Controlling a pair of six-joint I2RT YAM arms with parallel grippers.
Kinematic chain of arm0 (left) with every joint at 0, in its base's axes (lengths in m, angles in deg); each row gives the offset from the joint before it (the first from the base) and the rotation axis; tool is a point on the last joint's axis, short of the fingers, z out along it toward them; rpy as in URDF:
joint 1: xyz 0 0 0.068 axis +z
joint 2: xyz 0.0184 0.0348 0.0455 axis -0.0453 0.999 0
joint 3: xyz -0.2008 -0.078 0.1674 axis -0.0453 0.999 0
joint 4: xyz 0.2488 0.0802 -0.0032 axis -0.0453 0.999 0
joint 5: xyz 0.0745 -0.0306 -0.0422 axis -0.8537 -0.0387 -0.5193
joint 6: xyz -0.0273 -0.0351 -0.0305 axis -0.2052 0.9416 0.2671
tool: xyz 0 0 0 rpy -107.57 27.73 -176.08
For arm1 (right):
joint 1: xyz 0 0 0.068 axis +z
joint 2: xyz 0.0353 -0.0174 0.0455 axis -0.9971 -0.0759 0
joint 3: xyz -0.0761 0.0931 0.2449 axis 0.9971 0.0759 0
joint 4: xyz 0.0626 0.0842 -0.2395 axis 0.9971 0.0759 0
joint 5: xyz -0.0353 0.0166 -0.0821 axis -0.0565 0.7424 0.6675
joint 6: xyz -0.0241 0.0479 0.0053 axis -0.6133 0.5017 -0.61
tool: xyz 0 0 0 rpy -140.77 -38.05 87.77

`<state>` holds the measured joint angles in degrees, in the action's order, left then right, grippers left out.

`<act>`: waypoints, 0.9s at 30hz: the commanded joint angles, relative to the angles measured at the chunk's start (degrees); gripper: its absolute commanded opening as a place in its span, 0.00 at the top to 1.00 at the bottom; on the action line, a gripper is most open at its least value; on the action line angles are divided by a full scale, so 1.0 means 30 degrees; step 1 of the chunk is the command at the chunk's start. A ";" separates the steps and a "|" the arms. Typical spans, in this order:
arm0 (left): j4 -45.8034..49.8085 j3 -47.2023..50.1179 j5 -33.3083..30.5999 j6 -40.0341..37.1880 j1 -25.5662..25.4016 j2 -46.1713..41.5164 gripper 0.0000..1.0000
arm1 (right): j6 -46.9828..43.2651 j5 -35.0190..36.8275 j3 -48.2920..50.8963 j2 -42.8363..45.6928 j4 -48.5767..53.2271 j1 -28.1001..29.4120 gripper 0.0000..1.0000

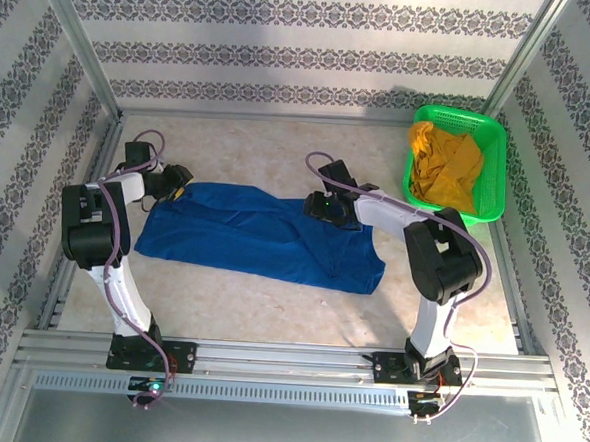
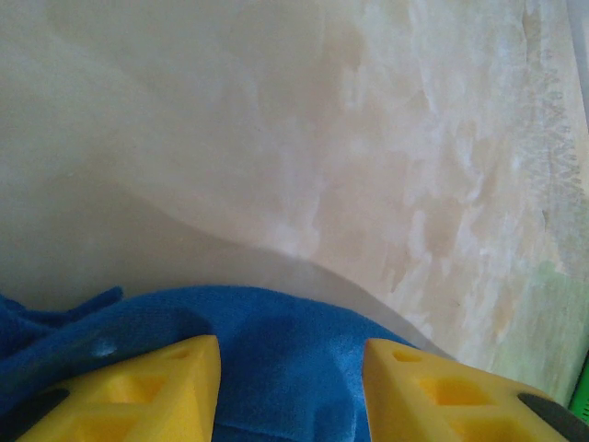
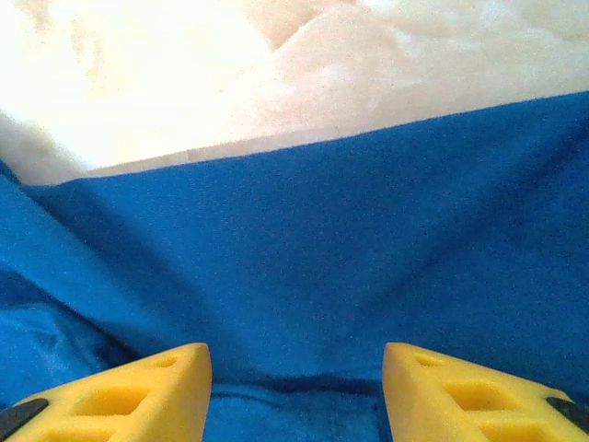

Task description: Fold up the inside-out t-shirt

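left gripper (image 2: 293,354): parted, inside-out t-shirt (image 1: 259,234) corner between its jaws | right gripper (image 3: 296,354): parted, over its right half

Bright, even light, soft shadows, blurred wrist views, table (image 3: 138,74) overexposed.

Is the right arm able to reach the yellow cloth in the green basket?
Probably yes. The yellow garment lies in the open-topped green basket just beside the right arm, and nothing stands between them. The right gripper is over the blue t-shirt now.
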<state>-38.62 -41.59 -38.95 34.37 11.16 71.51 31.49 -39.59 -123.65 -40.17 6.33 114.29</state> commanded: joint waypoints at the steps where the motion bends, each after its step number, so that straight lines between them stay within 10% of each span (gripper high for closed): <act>1: 0.0202 0.0002 0.0186 -0.0083 -0.0045 0.0079 0.55 | -0.0341 0.0214 -0.0277 -0.0335 0.0825 0.0084 0.47; 6: 0.0153 -0.0149 0.0245 -0.0017 -0.0045 0.0147 0.55 | -0.0127 0.0266 0.0187 -0.0616 0.0629 0.0174 0.50; 13: 0.0267 -0.0303 0.0245 -0.0118 -0.0045 0.0265 0.55 | -0.0100 -0.0249 0.0569 -0.0265 0.0431 0.0384 1.00; 24: 0.0086 -0.0171 0.0306 -0.0075 -0.0045 0.0222 0.55 | 0.0215 0.0489 0.1984 0.2498 0.0277 0.0765 1.00; 27: 0.0076 -0.0135 0.0305 -0.0076 -0.0045 0.0236 0.55 | 0.0427 0.0796 0.2092 0.2403 0.0320 0.0661 0.57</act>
<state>-38.64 -41.59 -38.77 34.37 11.16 71.51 31.84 -39.40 -118.65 -33.39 7.07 116.19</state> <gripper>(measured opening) 0.448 0.237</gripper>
